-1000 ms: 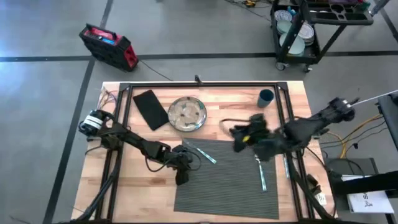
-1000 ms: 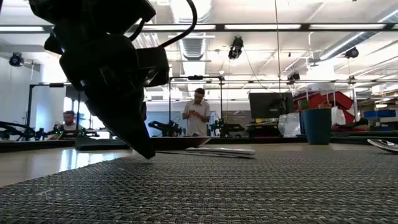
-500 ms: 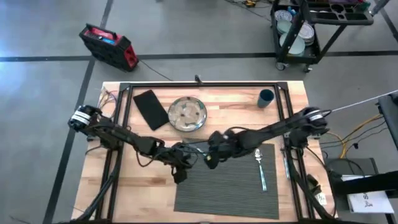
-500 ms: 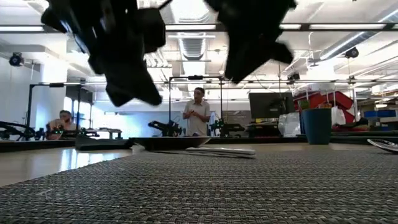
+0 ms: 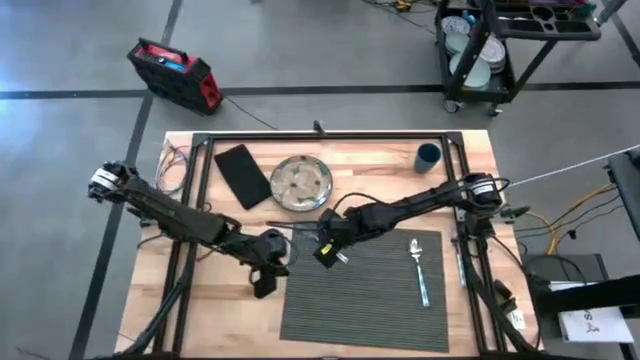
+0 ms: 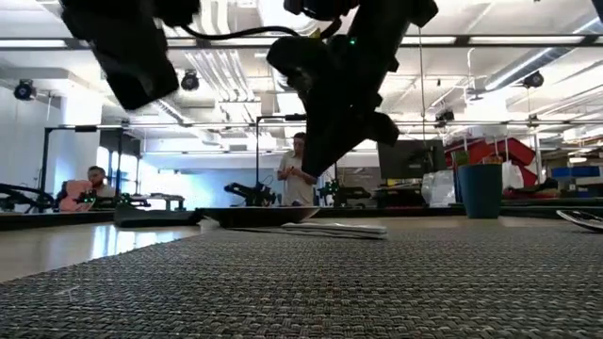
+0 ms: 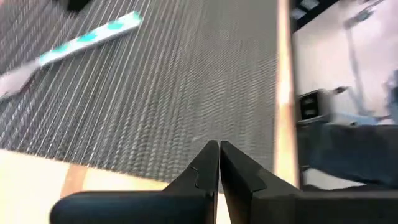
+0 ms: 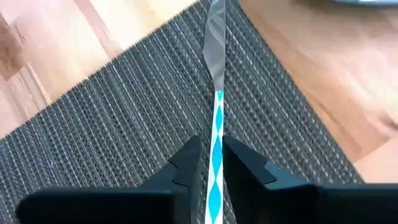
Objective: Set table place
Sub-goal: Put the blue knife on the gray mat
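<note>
High view shows the wooden table (image 5: 200,310) with its black frame, and on it the dark grey placemat (image 5: 370,300) lies in the near half, toward the right side. Behind the placemat stand a round metal plate (image 5: 301,183), a black napkin (image 5: 242,175) to the left of the plate, and a blue cup (image 5: 428,157) near the far right corner. A spoon (image 5: 418,270) lies on the right part of the placemat.

Left gripper (image 5: 264,285) hangs above the bare wood just beside the left edge of the placemat; its jaws are closed together and hold nothing. Right gripper (image 5: 326,252) reaches across to the far left corner of the placemat. In the right wrist view its jaws stand a little apart, one on each side of the blue-and-white handle of a knife (image 8: 216,118), which lies on the placemat with its blade pointing over the edge.
</note>
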`<state>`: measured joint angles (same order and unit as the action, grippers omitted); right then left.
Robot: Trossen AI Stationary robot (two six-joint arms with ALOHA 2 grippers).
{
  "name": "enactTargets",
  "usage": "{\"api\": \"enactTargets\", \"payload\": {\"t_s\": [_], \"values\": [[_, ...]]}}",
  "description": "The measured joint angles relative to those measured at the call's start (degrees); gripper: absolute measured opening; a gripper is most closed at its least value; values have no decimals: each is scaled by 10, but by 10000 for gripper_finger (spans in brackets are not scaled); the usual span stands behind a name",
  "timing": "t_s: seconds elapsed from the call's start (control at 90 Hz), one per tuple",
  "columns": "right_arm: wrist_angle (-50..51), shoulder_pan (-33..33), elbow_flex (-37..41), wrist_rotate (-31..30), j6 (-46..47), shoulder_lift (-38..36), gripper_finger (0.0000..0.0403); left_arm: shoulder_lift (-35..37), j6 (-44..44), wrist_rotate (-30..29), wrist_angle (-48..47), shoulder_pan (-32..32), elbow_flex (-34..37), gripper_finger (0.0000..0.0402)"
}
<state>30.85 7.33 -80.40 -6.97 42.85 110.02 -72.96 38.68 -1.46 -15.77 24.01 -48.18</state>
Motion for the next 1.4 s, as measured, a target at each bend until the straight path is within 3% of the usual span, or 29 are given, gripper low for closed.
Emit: {"api": "enactTargets", "payload": {"t_s": [0.333, 0.833, 1.056, 1.4], "values": [[-46, -16, 1, 44, -24, 28, 66, 90, -11, -101, -7, 4, 0, 0], [-62, -15, 0, 74, -24, 89, 26, 77, -6, -100, -21, 4, 0, 0], [-56, -15, 1, 69, -15, 94, 3, 76, -6, -100, -23, 4, 0, 0], [-41, -15, -4, 63, 11, 86, 0, 76, -4, -101, -23, 4, 0, 0]]}}
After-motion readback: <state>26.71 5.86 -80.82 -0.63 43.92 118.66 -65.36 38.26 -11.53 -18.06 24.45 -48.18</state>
